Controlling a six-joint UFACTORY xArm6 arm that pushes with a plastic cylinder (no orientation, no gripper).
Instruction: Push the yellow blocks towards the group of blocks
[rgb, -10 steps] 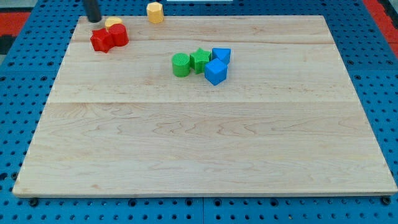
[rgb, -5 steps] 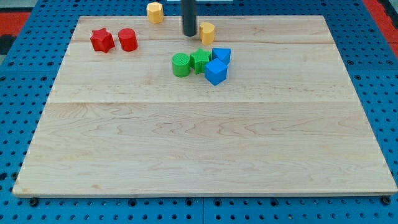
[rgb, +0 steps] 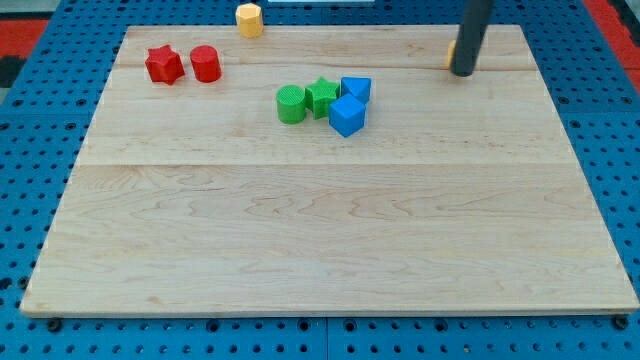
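— What of your fingers?
— I have none: no fingers show, only a dark rod, so spread or pressed together does not apply. My tip (rgb: 463, 73) rests on the desk (rgb: 300, 230) near its far right corner.

— Where are the yellow blocks?
— One yellow block (rgb: 451, 53) is almost wholly hidden behind my rod; only a sliver shows at the rod's left side, right by my tip, shape unclear. The other, a yellow faceted block (rgb: 249, 19), sits at the far edge, left of the middle.

— And the group?
— Near the middle of the far half: a green cylinder (rgb: 291, 104), a green star (rgb: 322, 96), a blue cube and a blue triangle, all bunched together. My tip is well apart from them, to their right.

— Anything else?
— A red star (rgb: 163, 65) and a red cylinder (rgb: 205, 63) side by side near the far left corner.
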